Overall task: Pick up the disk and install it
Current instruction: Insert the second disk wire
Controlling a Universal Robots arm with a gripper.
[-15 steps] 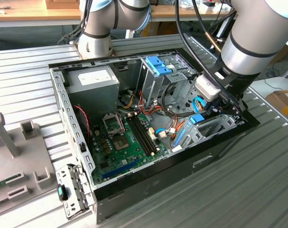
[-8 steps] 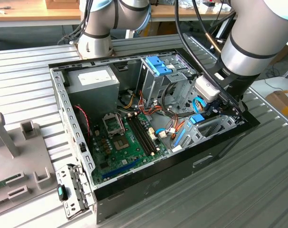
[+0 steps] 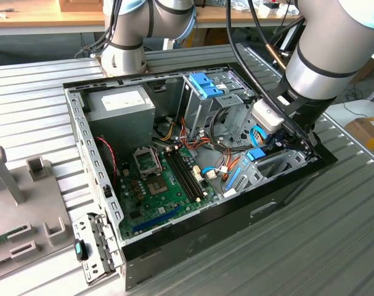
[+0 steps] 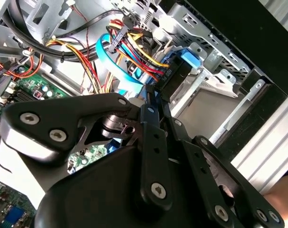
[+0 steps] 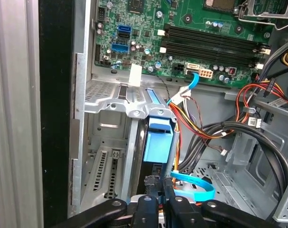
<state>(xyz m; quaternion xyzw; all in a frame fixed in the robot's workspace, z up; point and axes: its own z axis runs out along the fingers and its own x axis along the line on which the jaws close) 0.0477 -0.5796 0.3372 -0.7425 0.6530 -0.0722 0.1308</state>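
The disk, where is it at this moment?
The disk sits inside the open computer case, in the silver drive bay at the exterior view's right, directly under the gripper. In the first wrist view its blue end tab lies beside the thin blue cable.

A workshop: open computer case (image 3: 193, 160) on a slatted metal bench (image 3: 334, 234).

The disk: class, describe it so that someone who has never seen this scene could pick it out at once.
Start at the open computer case on the ribbed metal table, then go to the low silver drive bay at the exterior view's right, below the arm. The disk stands in that bay, a dark slab with a bright blue end tab. The tall silver cage's blue clips come paired, and the blue cable is thin.
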